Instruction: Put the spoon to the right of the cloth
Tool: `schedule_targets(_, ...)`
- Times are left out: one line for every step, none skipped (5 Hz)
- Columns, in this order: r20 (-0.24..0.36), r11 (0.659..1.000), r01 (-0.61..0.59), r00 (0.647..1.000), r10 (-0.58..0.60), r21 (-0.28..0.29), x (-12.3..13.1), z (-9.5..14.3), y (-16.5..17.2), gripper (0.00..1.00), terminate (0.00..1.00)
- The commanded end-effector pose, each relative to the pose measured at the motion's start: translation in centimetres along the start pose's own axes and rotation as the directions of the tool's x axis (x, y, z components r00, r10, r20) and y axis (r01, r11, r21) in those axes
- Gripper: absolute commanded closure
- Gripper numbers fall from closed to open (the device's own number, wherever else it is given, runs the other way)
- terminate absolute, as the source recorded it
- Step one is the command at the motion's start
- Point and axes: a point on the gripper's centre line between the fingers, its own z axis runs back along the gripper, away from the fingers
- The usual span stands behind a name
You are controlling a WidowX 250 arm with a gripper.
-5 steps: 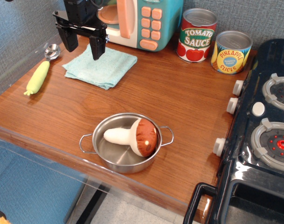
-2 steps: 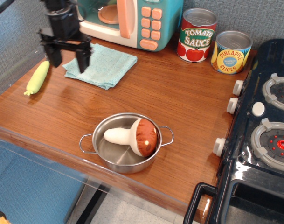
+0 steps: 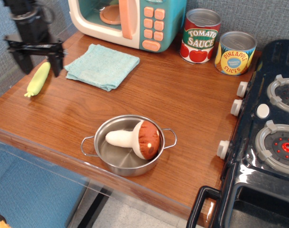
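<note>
We see the spoon (image 3: 38,79) lying at the far left of the wooden surface (image 3: 182,104), its pale yellow-green handle pointing toward the near left edge; its metal bowl is hidden behind the gripper. The cloth (image 3: 102,65) lies flat just to the spoon's right, apart from it, so the spoon is on the cloth's left side.

The gripper (image 3: 41,61) hangs over the upper end of the spoon, its jaws spread apart with the handle's top showing between them; they hold nothing that we can see. We cannot tell whether the fingertips touch the surface.

Behind the cloth stands a toy microwave (image 3: 130,21). To its right we find a tomato sauce can (image 3: 200,36) and a pineapple can (image 3: 235,53), side by side. Near the front edge sits a steel pot (image 3: 128,145) with a mushroom (image 3: 138,139) lying in it, cap to the right. A toy stove (image 3: 263,137) fills the right side.
</note>
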Motion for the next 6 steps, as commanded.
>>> schedule_targets(0.033,0.997,-0.065,0.997,0.064,0.044,0.2,1.3,1.7,0.0,0.0)
schedule_targets(0.001,0.995,-0.078,0.997,0.078,0.061,0.1,-0.3,1.7,0.0,0.0)
schedule_targets(-0.043,0.993,-0.087,0.995,0.091,0.077,0.1,-1.9,1.7,0.0,0.0)
schedule_targets(-0.026,0.993,-0.095,0.995,0.098,0.073,0.3,-1.8,1.8,1.0,0.0)
schedule_targets(0.021,0.995,-0.076,0.997,0.075,0.063,0.6,-0.1,1.3,1.0,0.0)
schedule_targets(0.068,0.996,-0.016,0.998,0.011,0.083,1.3,3.3,-1.4,1.0,0.0)
